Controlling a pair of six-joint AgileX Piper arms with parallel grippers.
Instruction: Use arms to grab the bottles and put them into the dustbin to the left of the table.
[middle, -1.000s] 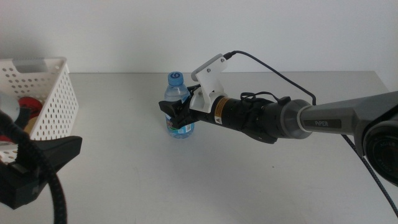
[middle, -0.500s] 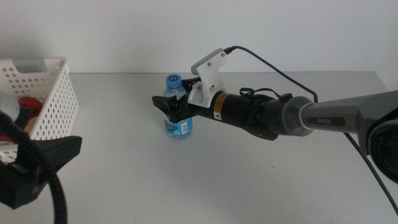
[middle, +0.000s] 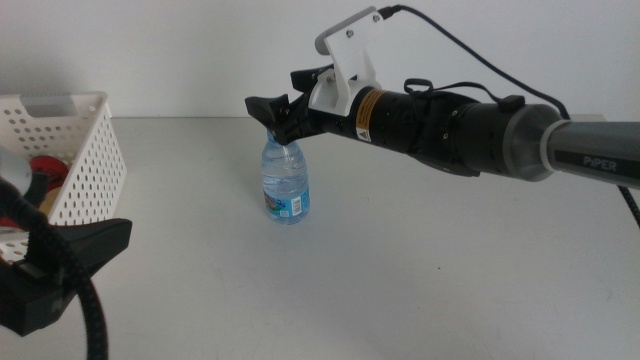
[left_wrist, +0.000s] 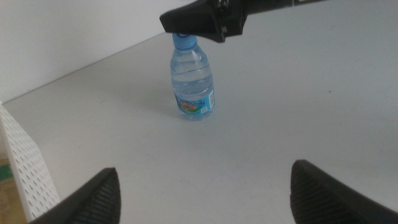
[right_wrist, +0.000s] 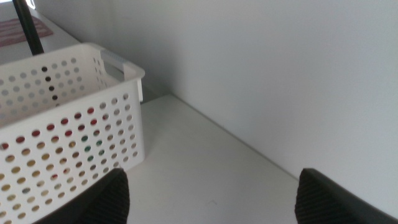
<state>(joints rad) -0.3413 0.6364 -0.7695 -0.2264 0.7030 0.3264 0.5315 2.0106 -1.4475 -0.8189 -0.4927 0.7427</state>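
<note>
Fingers of the right gripper stood apart and empty directly above the cap of the water bottle, upright on the table; a careless descent risked toppling it. The left gripper waited open near the dustbin

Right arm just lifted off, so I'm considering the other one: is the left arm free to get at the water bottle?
Probably yes: bare table lies between the open left tool and the water bottle; the right tool hovers over its cap.
</note>
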